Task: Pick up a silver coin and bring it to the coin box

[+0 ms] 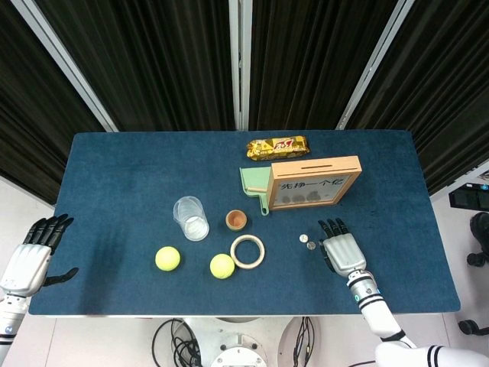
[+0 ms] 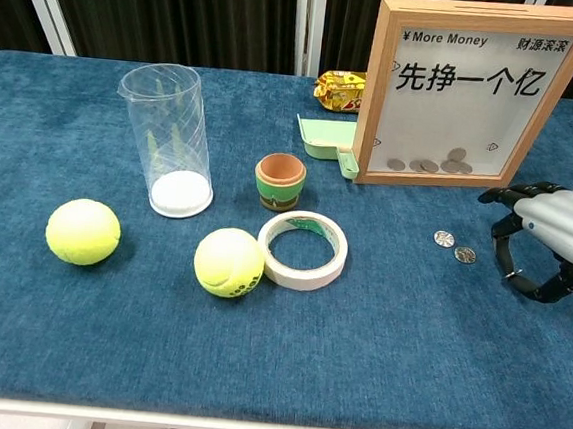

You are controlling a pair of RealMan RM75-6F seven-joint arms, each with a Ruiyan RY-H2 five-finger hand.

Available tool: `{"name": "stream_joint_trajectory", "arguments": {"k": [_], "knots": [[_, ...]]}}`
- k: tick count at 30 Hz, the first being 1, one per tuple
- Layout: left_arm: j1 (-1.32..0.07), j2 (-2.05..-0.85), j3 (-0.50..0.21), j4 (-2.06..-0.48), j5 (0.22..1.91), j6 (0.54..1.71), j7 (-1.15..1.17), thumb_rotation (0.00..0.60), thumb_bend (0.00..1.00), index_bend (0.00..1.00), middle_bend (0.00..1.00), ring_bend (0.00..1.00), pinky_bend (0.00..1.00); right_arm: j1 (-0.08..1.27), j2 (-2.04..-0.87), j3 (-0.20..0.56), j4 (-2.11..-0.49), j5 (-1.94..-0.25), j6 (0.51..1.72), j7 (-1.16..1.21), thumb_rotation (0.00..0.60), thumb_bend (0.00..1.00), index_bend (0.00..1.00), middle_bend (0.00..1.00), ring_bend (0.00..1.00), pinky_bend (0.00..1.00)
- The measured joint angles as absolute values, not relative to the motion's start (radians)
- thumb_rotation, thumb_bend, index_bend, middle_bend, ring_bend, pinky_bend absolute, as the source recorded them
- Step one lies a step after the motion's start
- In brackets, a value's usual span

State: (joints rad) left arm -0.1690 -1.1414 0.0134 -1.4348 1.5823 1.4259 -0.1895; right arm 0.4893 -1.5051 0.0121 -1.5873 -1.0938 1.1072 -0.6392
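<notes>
The right robot hand [image 2: 550,238] hovers empty, fingers apart and curled downward, just right of two silver coins [image 2: 454,246] lying on the bench [image 2: 376,343] near the coin box [image 2: 463,89]. The hand is rising; next, pinching one coin calls for shifting left.

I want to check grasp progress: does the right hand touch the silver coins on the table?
Apart. The chest view shows bare blue cloth between the right hand and the silver coins.
</notes>
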Motion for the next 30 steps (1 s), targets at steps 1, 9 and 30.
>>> {"name": "stream_joint_trajectory", "arguments": {"k": [1,9,30], "knots": [[-0.169,-1.141,0.013,-1.435,1.582,1.426,-0.189,0.6,0.15,0.05,0.02,0.0,0.0,0.488,-1.501,0.013,-1.593,-1.1,1.112,-0.635,0.6,0.38,0.62,0.08,0.0,0.0],[-0.17,-1.136,0.014,-1.448,1.587,1.428,-0.181,0.6,0.15,0.05,0.02,0.0,0.0,0.467,-1.43,0.015,-1.706,-1.227,1.201,-0.599,0.6,0.38,0.64,0.08,0.0,0.0],[-0.169,-1.127,0.016,-1.467,1.609,1.45,-0.175,0.6,0.15,0.05,0.02,0.0,0.0,0.492,-1.102,0.209,-2.122,-1.317,1.319,-0.565,0.6,0.39,0.67,0.08,0.0,0.0]]}}
